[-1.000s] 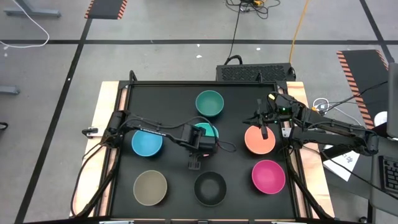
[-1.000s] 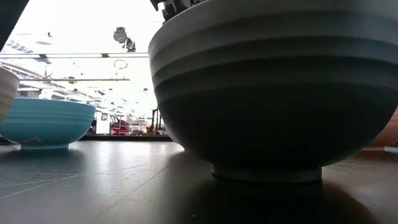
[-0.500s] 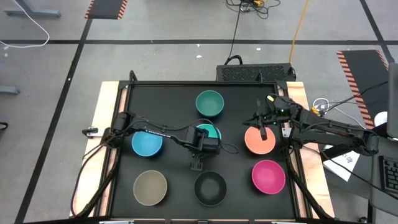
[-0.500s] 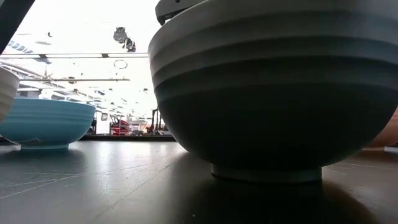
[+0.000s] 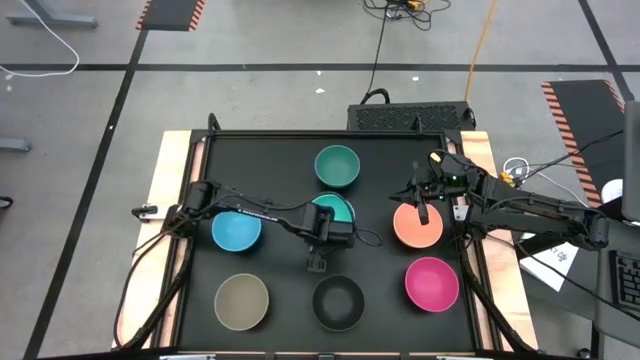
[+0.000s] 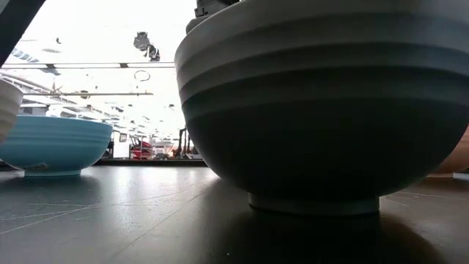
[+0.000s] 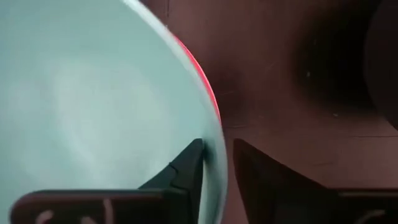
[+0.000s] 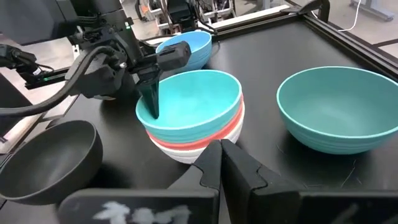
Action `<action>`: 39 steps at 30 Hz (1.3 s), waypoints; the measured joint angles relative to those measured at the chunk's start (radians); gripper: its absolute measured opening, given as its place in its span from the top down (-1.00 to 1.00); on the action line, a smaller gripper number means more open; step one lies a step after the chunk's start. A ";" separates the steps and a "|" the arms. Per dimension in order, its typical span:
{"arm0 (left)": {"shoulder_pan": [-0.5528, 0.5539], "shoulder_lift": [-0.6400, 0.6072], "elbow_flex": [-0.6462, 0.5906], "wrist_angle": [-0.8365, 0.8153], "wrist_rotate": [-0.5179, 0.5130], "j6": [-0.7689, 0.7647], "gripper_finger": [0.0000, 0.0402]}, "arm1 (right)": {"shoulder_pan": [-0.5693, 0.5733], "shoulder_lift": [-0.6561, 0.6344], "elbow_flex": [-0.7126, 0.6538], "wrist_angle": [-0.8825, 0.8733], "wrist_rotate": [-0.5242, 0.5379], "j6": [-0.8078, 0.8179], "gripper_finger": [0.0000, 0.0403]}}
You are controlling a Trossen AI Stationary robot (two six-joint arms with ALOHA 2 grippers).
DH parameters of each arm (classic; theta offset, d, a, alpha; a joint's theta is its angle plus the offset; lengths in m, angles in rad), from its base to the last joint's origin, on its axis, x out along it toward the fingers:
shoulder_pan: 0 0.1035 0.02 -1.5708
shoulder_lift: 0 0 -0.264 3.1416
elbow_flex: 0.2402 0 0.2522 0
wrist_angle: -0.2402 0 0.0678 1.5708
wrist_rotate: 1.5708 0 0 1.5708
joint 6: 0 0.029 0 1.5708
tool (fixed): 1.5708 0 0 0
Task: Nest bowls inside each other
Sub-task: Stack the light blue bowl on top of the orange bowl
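A stack of three bowls stands mid-table: turquoise bowl [image 8: 199, 96] nested in a red-pink bowl [image 8: 186, 142], nested in a white one [image 8: 186, 154]. My left gripper [image 7: 217, 146] is over the stack [image 5: 332, 208], slightly open, with its fingers astride the turquoise rim. My right gripper [image 8: 221, 148] is shut and hovers over the far rim of the orange bowl [image 5: 418, 228]. Standing singly on their bases are the dark green bowl [image 5: 337, 166], blue bowl [image 5: 236, 231], tan bowl [image 5: 241, 302], black bowl [image 5: 337, 302] and magenta bowl [image 5: 431, 283]. My left gripper comes from above, pointing down, one finger [image 8: 153, 102] inside the turquoise bowl and one outside its rim [image 7: 219, 134], on the bowl's near-left side. A narrow gap shows beside the outer finger; whether the inner one touches, I cannot tell. The bowl sits nested on the stack.
The black mat [image 5: 280, 170] has a raised frame around it. Free room lies at its far left corner and between the bowls. In the low view the black bowl [image 6: 293, 110] fills most of the picture, with the blue bowl [image 6: 51, 147] beyond.
My left gripper has shifted a little toward the table's centre over the stack. The bowls have stayed in place.
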 joint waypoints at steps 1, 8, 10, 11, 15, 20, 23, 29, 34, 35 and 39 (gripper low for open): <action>0.000 0.000 0.000 0.000 -0.004 0.000 0.50 | 0.000 0.000 0.000 0.000 0.000 0.000 1.00; -0.001 0.000 0.035 -0.008 -0.054 0.006 0.25 | 0.000 0.000 0.000 0.000 0.000 0.000 1.00; -0.001 0.000 0.056 -0.016 -0.070 0.007 0.20 | 0.000 0.000 0.000 0.000 0.000 0.000 1.00; -0.001 -0.001 0.072 -0.027 -0.077 0.007 0.18 | 0.000 0.000 0.000 0.000 0.000 0.000 1.00; -0.001 -0.004 0.123 -0.059 -0.085 0.007 0.13 | 0.000 0.000 0.000 0.000 0.000 0.000 1.00; -0.004 -0.004 0.174 -0.074 -0.073 0.010 0.12 | 0.000 0.000 0.000 0.000 -0.001 0.000 1.00; -0.004 -0.005 0.187 -0.081 -0.029 0.022 0.12 | 0.000 0.000 0.000 -0.001 -0.001 0.000 1.00; -0.003 -0.005 0.187 -0.091 0.027 0.024 0.20 | 0.000 0.000 0.000 -0.003 -0.001 0.000 1.00; 0.001 -0.005 0.187 -0.089 0.018 0.025 0.37 | 0.000 0.000 0.000 -0.003 -0.001 0.000 1.00; 0.001 -0.005 0.187 -0.090 0.017 0.027 0.40 | 0.000 0.000 0.000 -0.003 -0.001 0.000 1.00; 0.010 -0.005 0.187 -0.089 0.008 0.031 0.44 | 0.000 0.000 0.000 -0.004 -0.001 0.000 1.00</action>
